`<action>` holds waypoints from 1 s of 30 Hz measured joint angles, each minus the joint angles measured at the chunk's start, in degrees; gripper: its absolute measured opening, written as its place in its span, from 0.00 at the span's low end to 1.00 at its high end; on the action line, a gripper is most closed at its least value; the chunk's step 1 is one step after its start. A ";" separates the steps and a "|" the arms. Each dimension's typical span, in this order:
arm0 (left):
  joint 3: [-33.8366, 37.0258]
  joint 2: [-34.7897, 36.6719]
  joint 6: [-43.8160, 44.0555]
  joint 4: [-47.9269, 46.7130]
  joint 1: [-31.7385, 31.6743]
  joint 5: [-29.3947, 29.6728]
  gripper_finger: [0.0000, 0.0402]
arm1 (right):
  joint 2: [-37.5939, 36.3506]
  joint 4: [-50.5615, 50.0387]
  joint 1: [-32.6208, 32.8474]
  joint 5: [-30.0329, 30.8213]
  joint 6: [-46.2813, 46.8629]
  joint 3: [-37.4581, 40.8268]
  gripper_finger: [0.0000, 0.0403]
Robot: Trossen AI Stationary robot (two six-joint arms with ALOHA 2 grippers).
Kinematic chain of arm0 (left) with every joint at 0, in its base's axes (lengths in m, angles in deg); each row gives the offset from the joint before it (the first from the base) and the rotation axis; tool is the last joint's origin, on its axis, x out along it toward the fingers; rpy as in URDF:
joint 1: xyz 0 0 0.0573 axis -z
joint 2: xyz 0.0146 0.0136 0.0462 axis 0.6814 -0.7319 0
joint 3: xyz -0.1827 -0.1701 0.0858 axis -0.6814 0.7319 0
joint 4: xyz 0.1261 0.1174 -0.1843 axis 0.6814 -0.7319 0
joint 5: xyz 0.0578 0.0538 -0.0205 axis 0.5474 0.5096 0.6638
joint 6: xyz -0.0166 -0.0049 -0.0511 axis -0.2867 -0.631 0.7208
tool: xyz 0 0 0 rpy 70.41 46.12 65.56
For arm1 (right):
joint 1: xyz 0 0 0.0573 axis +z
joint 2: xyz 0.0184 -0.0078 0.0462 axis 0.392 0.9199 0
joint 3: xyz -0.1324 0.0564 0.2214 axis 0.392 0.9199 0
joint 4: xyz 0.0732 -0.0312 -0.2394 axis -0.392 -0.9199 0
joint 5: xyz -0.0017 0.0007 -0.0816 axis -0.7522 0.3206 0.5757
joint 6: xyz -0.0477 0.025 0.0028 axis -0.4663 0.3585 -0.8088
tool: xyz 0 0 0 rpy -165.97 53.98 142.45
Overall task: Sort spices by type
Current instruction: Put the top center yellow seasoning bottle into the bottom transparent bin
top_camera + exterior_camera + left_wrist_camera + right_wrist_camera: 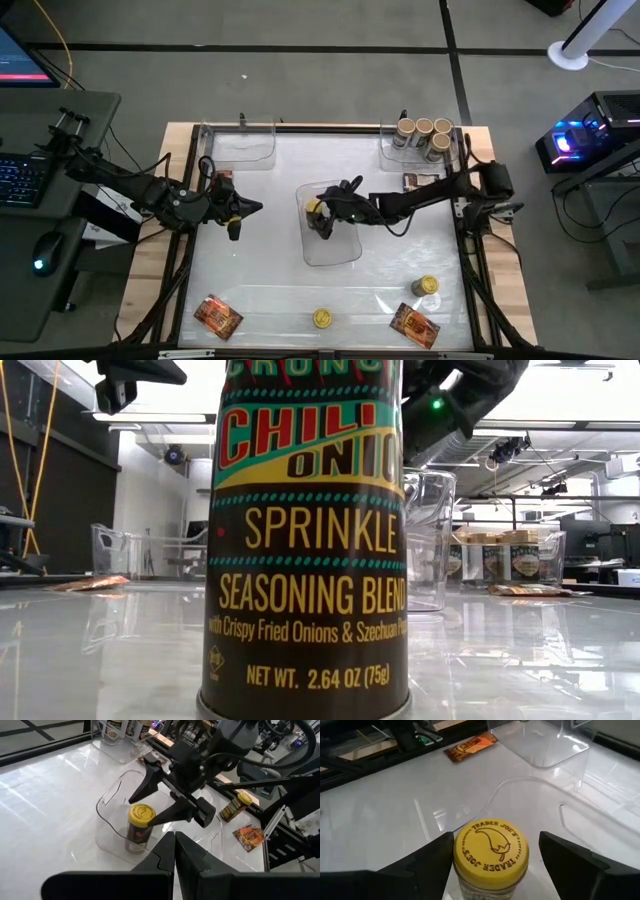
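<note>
High view entry: a clear tray (345,255) is placed at the table's centre, and one yellow-lidded jar (315,208) is stood upright inside it at its far left corner. The right gripper (327,212) is positioned around that jar, its fingers (580,862) spread to either side of the lid with a gap visible on one side only, so nothing is pinched. The left gripper (240,212) is held just left of the tray, above the table, with its fingers (175,850) pressed together and nothing between them. Four beige-lidded jars (424,134) are grouped in a second clear tray (388,150) at the far right corner. A third clear tray (240,148) is set at the far left. One orange-red packet (424,181) is partly hidden beneath the right arm; another (222,180) appears to lie just behind the left gripper, though it is poorly seen. Along the near edge are listed a packet (218,316) at left, an upright yellow-lidded jar (322,318) at centre, a packet (414,324) at right, and a yellow-lidded jar (425,286) standing upright just beyond it.
</note>
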 joint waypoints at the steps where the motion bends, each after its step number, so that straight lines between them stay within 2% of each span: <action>1: 0.00 0.00 0.00 -0.02 0.00 0.00 0.00 | -0.28 -0.16 -0.10 -0.12 -0.69 0.00 0.71; 14: 0.00 0.02 0.45 -1.75 0.00 -0.26 0.00 | -3.94 -0.74 -0.28 -0.46 -7.01 0.00 0.71; 18: 0.00 0.02 0.52 -2.38 0.02 -0.26 0.00 | -5.84 -0.84 -0.26 -4.23 -8.24 0.00 0.66; 20: 0.00 0.02 0.52 -3.03 0.01 -0.25 0.00 | -6.22 -2.99 0.15 -6.69 -8.61 -1.41 0.60; 22: 0.00 0.02 0.52 -3.39 0.00 -0.24 0.00 | -6.03 -9.27 0.60 -7.67 -8.79 -4.94 0.48; 26: 0.00 0.02 0.52 -3.39 0.02 0.01 0.00 | -2.85 -23.89 0.30 -11.07 -8.97 -17.31 0.12; 27: 0.00 0.02 0.50 -3.36 0.02 0.07 0.00 | -1.35 -27.62 -0.09 -12.29 -8.69 -20.75 0.06; 30: 0.00 0.00 0.52 -3.43 0.00 0.22 0.00 | 3.70 -38.84 -1.13 -14.72 -8.48 -31.13 0.05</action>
